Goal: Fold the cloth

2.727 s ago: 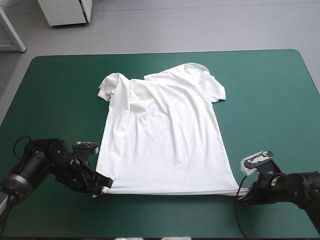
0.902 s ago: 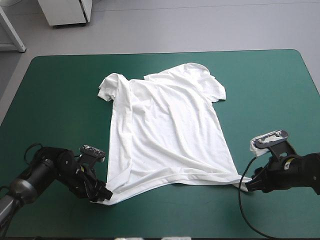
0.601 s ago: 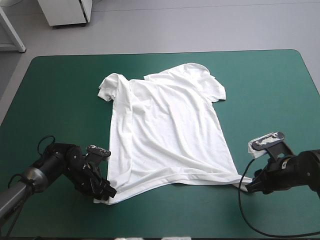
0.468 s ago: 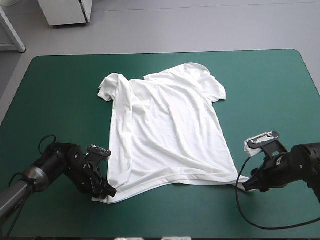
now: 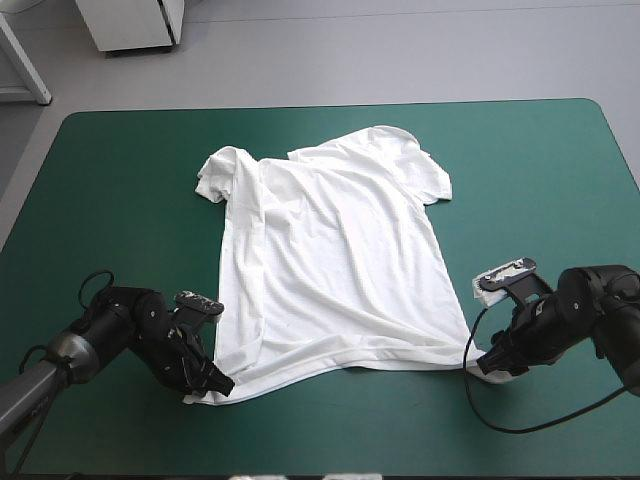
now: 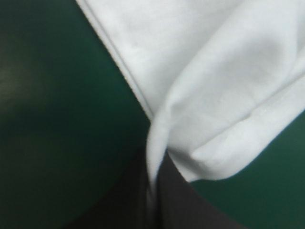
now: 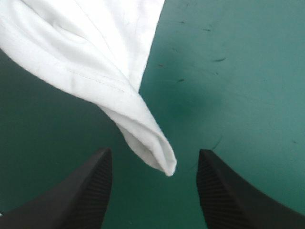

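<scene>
Your left gripper (image 5: 212, 382) is clamped on the T-shirt (image 5: 330, 260) at its near-left hem corner. The shirt lies spread flat ahead. Your right gripper (image 7: 153, 157) stands spread, the near-right hem corner loose between its fingers. Bare teal-green cover (image 5: 540, 180) lies beyond.

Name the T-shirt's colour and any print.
The T-shirt is plain white, no print visible; the high view shows it best.

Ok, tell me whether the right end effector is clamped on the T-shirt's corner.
No, the right end effector is open, its fingers apart with a corner of the T-shirt lying loose between them.
</scene>
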You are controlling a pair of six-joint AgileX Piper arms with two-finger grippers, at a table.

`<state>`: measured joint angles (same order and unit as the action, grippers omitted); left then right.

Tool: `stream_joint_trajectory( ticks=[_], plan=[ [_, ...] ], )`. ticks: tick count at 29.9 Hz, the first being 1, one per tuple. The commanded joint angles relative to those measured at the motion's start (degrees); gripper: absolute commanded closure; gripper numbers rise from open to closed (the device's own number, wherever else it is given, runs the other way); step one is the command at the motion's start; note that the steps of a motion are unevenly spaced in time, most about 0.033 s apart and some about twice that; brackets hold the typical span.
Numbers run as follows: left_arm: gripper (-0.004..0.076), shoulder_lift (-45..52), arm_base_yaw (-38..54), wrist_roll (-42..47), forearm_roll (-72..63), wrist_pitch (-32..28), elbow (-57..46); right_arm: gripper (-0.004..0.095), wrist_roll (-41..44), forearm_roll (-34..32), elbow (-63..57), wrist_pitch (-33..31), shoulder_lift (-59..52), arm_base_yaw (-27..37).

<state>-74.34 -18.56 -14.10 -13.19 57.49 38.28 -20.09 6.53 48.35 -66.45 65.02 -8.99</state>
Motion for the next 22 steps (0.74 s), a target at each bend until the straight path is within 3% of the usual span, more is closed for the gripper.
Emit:
stream_joint_trajectory(
  ticks=[1, 22],
  plan=[
    [0.0733, 1.1, -0.5, 0.0, -1.4, 0.3, 1.0, 0.0393, -1.4, 0.6, 1.4, 1.4, 1.5, 0.0],
    [0.0733, 1.1, -0.5, -0.1, -1.4, 0.0, 1.0, 0.0431, -3.7, 2.9, -1.8, 4.3, 12.7, 0.0]
  ],
)
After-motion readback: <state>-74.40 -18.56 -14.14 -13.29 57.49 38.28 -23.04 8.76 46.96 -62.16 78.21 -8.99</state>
